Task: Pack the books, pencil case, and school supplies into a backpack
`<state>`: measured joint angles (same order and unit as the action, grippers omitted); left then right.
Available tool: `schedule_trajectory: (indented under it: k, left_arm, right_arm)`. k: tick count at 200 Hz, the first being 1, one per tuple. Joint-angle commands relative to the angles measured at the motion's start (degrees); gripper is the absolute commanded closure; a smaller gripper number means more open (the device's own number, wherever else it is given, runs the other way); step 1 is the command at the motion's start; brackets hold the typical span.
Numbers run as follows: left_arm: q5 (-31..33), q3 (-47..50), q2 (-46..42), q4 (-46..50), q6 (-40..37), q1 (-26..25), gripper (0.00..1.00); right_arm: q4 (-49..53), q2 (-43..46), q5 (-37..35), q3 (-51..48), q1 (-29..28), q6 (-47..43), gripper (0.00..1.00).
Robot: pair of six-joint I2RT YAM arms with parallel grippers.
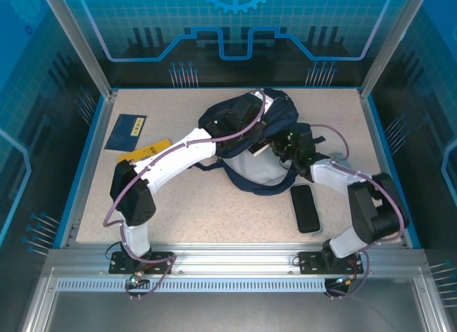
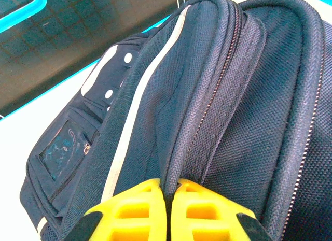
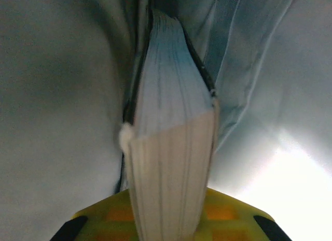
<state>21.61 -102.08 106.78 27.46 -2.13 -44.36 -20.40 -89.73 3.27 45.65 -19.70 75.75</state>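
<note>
Desk (image 1: 214, 218): beige, speckled, framed by blue edging.

Large navy-blue fabric backpack (image 1: 282, 114) with white stripes and dark straps lies toward the middle of the far edge. Its pale grey lining is exposed on the near side, and a strap loop trails toward the near edge.

Left end effector (image 2: 168, 186): the yellow fingers are pressed together on a raised fold of the backpack's outer fabric, just beside a zip (image 2: 210, 103) line. The fold is pinched between the pads with no gap visible. In the top view this arm reaches across from the near-left to the backpack's left side.

Right end effector (image 3: 168, 215): the yellow fingers are clamped on a dark-covered book (image 3: 171, 147) with a pale page block, page edges facing the camera. The book's far end is pushed in between folds of the pale grey lining, so it sits inside the backpack. In the top view this wrist meets the backpack's right-hand near side.

Other books on the desk:
- The navy flat book (image 1: 126, 132) with a small yellow label lies flat near the left edge, toward the far-left corner.
- The yellow flat book (image 1: 146, 151) lies just beside it on the near side, partly covered by the left arm.

Black flat rectangular item (image 1: 305, 208): lies toward the near-right, beside the right forearm and apart from the backpack body. Cannot tell what it is.
</note>
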Motion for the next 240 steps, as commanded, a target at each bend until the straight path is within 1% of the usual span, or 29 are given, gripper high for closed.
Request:
schedule_trajectory:
  k: [1, 16, 30, 42, 55, 59, 77, 94, 119, 137, 154, 176, 188, 200, 207, 221, 229, 240]
  left_arm:
    - [0.18, -4.45, -2.77, -4.77, 3.23, 0.45, 1.00]
    - [-1.42, -4.44, -2.60, -4.94, 4.55, 1.10, 1.00]
    - [-2.49, -4.30, -2.34, -4.88, 5.82, 2.01, 1.00]
    - [-3.08, -3.96, -2.27, -4.80, 6.52, 2.54, 1.00]
    - [-3.54, -3.42, -2.20, -4.83, 7.04, 3.17, 1.00]
    - [-3.75, -3.26, -2.20, -4.79, 7.26, 3.41, 1.00]
    - [-4.33, -2.57, -2.41, -4.44, 8.11, 4.47, 1.00]
    - [-5.67, -1.67, -2.34, -4.51, 8.52, 5.50, 1.00]
    - [-6.71, -1.08, -1.51, -4.21, 8.50, 6.53, 1.00]
    - [-6.48, 0.12, -1.18, -4.68, 9.92, 7.11, 1.00]
    - [-7.45, 2.13, -1.22, -5.71, 12.05, 7.94, 1.00]
    - [-9.60, 4.36, -1.53, -5.41, 15.26, 8.83, 1.00]
    - [-11.65, 5.64, -2.01, -4.35, 17.59, 9.64, 0.93]
    - [-14.24, 7.19, -2.89, -3.18, 19.72, 10.56, 0.84]
    - [-16.01, 8.40, -3.55, -2.58, 20.65, 11.15, 0.75]
    - [-18.91, 11.77, -5.44, -2.37, 22.80, 12.32, 0.53]
    - [-20.40, 14.51, -6.94, -3.05, 24.09, 13.15, 0.42]
    - [-20.84, 18.70, -9.19, -4.16, 25.75, 14.29, 0.30]
  right_arm:
    - [-13.23, -4.14, -7.33, 2.89, -3.01, 2.47, 0.90]
    - [-14.32, -8.40, -8.78, 4.41, -4.42, 3.42, 0.87]
    - [-15.24, -12.27, -7.75, 7.63, -5.16, 3.53, 0.84]
    - [-15.96, -14.57, -6.11, 8.99, -5.60, 3.76, 0.73]
    - [-16.31, -15.95, -4.03, 9.49, -5.70, 3.73, 0.53]
    - [-16.01, -16.03, -3.41, 9.51, -5.56, 3.86, 0.49]
    - [-15.25, -14.37, -1.77, 7.15, -5.09, 4.11, 0.39]
    - [-11.06, -10.28, 0.07, 3.60, -4.25, 3.99, 0.31]
    - [-4.64, -2.67, 3.26, -1.54, -3.00, 3.14, 0.29]
    - [5.38, 3.70, 4.38, -2.75, -2.30, 1.58, 0.31]
    - [12.82, 9.63, 3.92, -3.31, -1.67, -1.02, 0.35]
    - [25.75, 16.64, -0.13, -2.85, -1.26, -6.24, 0.36]
    - [33.48, 20.87, -3.72, -3.02, -0.87, -9.63, 0.37]
    - [40.22, 24.68, -9.05, -2.20, -0.82, -15.78, 0.39]
    - [45.06, 26.18, -12.76, -0.51, -0.86, -20.14, 0.38]
    - [53.82, 28.01, -19.46, 3.08, -0.74, -26.63, 0.36]
    - [56.87, 28.95, -21.39, 4.35, -0.55, -29.54, 0.34]
    - [58.53, 30.49, -22.01, 4.39, -0.51, -32.61, 0.30]
